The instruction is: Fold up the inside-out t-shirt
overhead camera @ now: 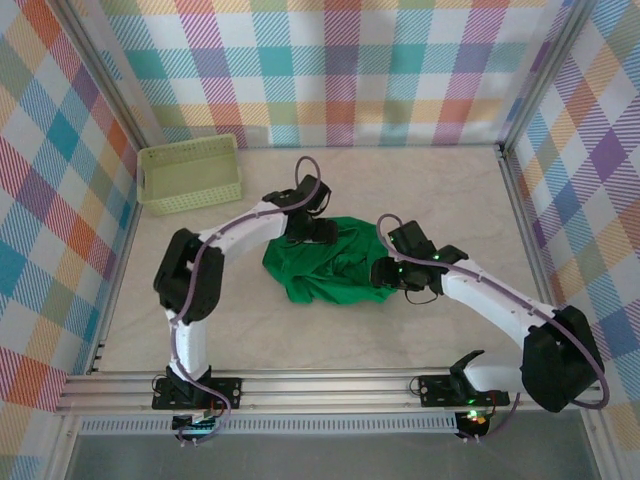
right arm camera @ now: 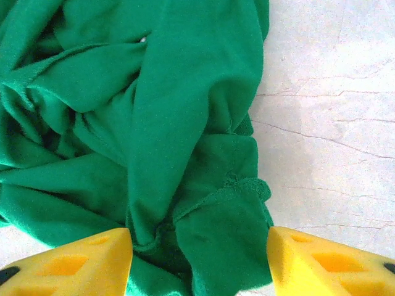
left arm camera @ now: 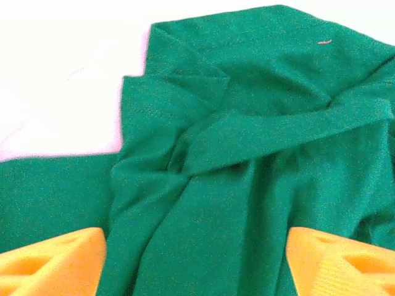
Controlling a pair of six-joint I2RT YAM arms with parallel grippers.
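At the far left of the table [overhead camera: 400, 330] sits a pale lattice basket [overhead camera: 190, 172], well apart from the work. Next comes the left gripper [overhead camera: 308, 230], poised over the far-left edge of the t-shirt [overhead camera: 330, 262]. From its wrist camera the 2 yellow fingers [left arm camera: 52, 262] stand wide apart, with wrinkled green cloth lying under and between them and nothing pinched.

The t-shirt itself lies crumpled in a heap at the middle of the table, bunched into thick folds rather than spread flat. The heap runs longest from left to right, so it lies between the 2 arms, with 1 gripper at each end.

At its right end the right gripper [overhead camera: 388, 272] hangs over the cloth. Its fingers [right arm camera: 333, 262] are also spread wide, and a rumpled hem [right arm camera: 237, 185] lies between them at the boundary with bare table.

Neither arm is clearly nearer; each has cloth directly below it. Folding looks hardly begun, since no sleeve or hem is laid out straight. The next move probably calls for each gripper to drop and pinch its own edge, then draw the heap out along that left-to-right line.
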